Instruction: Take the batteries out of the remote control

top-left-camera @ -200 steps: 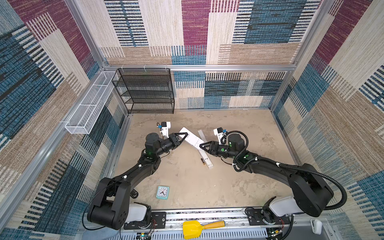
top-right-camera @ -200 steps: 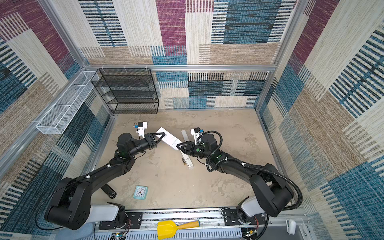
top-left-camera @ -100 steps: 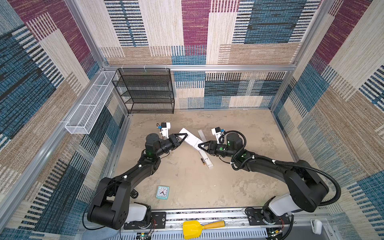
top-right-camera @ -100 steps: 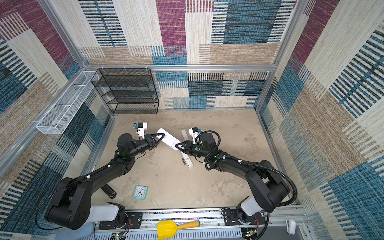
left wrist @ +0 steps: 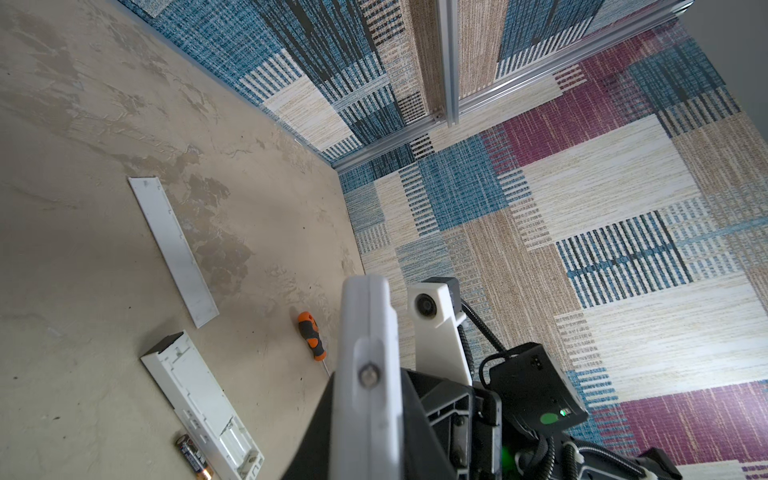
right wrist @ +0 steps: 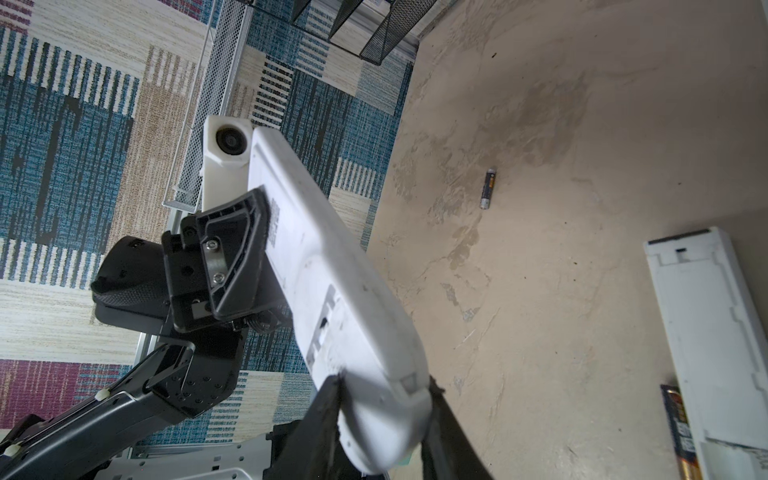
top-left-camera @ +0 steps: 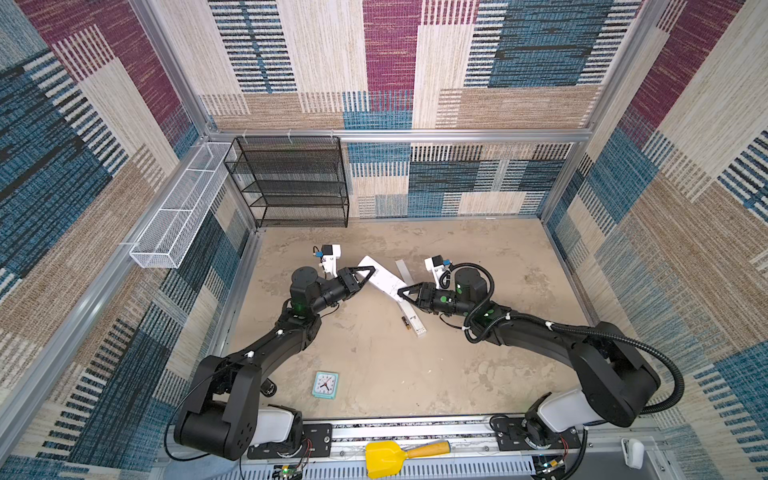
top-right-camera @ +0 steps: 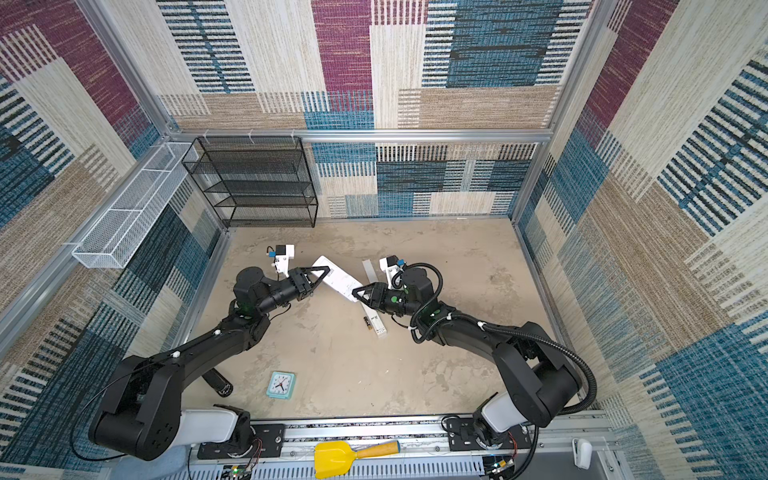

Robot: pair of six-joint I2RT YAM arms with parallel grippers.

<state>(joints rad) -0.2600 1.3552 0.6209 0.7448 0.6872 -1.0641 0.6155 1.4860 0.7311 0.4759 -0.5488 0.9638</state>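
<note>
Roughly halfway, I judge: the slim remote (top-left-camera: 413,318) lies open on the counter (top-left-camera: 478,374), its bay apparently empty, with one dark battery (top-left-camera: 404,323) just beside its 9 o'clock side and a second battery (right wrist: 488,188) loose farther off. At its 11 o'clock, the wide remote (top-left-camera: 380,279) is held off the counter, pinched at one end by the left gripper (top-left-camera: 370,272), with the right gripper (top-left-camera: 402,291) closing around the other; its back looks closed, so its cells are probably inside

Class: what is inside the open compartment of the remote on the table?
The compartment looks empty where visible; a dark battery lies outside beside it. Its end is cropped.
</note>
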